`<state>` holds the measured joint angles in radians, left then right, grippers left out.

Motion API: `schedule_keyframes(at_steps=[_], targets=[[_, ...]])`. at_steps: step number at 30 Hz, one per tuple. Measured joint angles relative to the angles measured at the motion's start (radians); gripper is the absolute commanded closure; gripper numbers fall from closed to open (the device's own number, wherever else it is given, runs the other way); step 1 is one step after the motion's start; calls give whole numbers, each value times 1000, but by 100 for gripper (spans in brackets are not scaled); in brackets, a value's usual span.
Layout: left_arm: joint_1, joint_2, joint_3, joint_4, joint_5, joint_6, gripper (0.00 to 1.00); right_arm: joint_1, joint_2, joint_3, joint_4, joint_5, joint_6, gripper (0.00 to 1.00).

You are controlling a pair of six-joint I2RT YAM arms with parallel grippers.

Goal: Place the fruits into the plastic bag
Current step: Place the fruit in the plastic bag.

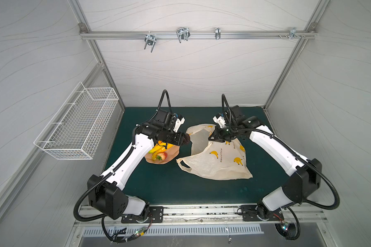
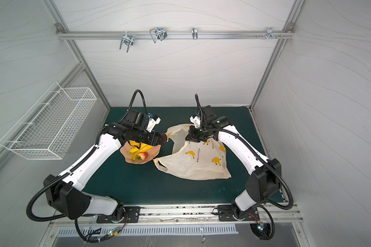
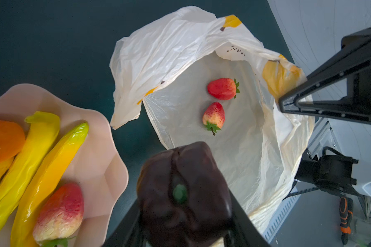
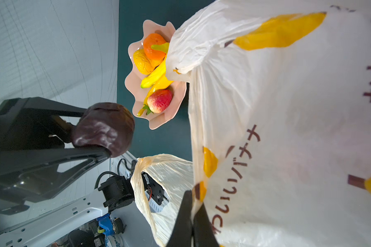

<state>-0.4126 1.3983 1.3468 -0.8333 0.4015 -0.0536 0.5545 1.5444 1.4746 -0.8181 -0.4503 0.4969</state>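
Note:
My left gripper (image 1: 186, 140) is shut on a dark brown lumpy fruit (image 3: 184, 188) and holds it above the mat, just at the mouth of the plastic bag (image 1: 219, 162). The cream bag printed with bananas lies on the mat. My right gripper (image 4: 192, 205) is shut on its upper edge and holds the mouth lifted open. Two red strawberries (image 3: 222, 88) (image 3: 214, 115) lie inside the bag. Beside the bag, yellow bananas (image 3: 36, 149), an orange fruit (image 4: 153, 46), a yellow lumpy fruit (image 4: 142, 62) and a strawberry (image 1: 162, 155) lie on a plate.
The pinkish scalloped plate (image 1: 172, 153) sits on the green mat (image 1: 169, 188), partly under my left arm. A white wire basket (image 1: 77, 128) hangs on the left wall. Metal hooks (image 1: 182, 34) hang from the rail at the back.

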Motion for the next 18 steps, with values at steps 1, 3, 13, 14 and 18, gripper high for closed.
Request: schedule_keyframes(at_steps=[1,3,13,14,18], targets=[[-11,0,-3,3,0,4,66,0,0,0,0,0,0,100],[-34,1,-14,15,-1,14,67,0,0,0,-1,0,0,100],[-169,63,-141,85,-29,27,68,0,0,14,-7,0,1,100],[-180,72,-155,89,-31,26,68,0,0,17,-7,0,1,100],[-216,119,-169,101,-32,23,68,0,0,19,-8,0,2,100]])
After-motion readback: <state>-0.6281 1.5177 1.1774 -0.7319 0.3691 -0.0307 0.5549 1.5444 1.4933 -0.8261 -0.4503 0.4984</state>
